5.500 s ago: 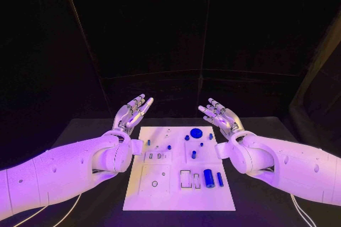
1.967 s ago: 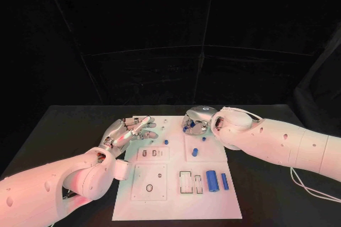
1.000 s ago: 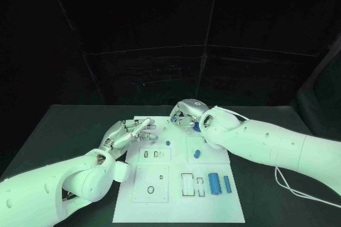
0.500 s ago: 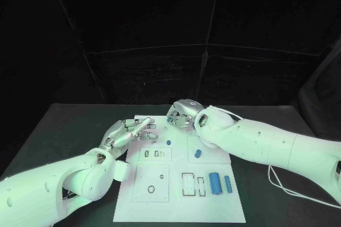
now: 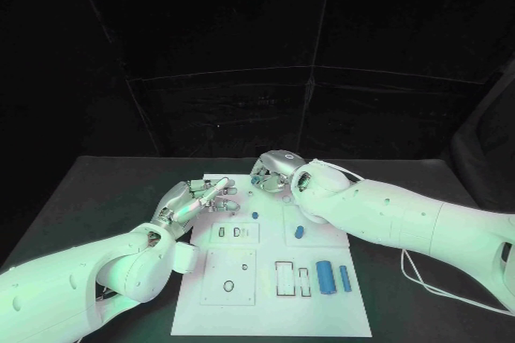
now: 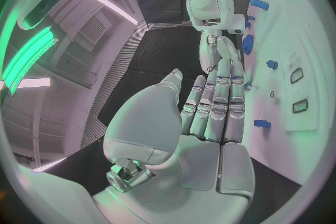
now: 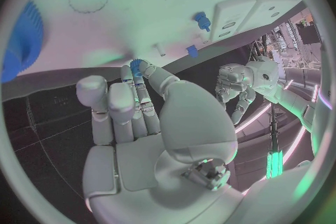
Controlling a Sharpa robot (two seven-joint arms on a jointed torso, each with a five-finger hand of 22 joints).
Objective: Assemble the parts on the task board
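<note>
Task board (image 5: 269,313) lies mid-table, long side running away from the robot; black table (image 5: 97,194) shows on both sides of it and beyond its far edge. Near half of the board carries a large blue cylinder (image 5: 325,276) and a thinner blue pin (image 5: 344,277) side by side near its right edge, with rectangular slots (image 5: 281,278) just left of them.

Right hand (image 5: 274,178) hangs over the far end of the board, knuckles up, fingers curled down. Right wrist view: the thumb and a finger (image 7: 136,81) pinch a small blue toothed part (image 7: 136,67) just above the board surface; a larger blue gear (image 7: 19,39) sits apart at the circle's rim.

Left hand (image 5: 202,198) is at the board's far left edge, holding nothing, fingers straight and close together, pointing toward the right hand. A small blue peg (image 5: 255,216) stands on the board near its fingertips, and a blue piece (image 5: 299,232) lies further right.
</note>
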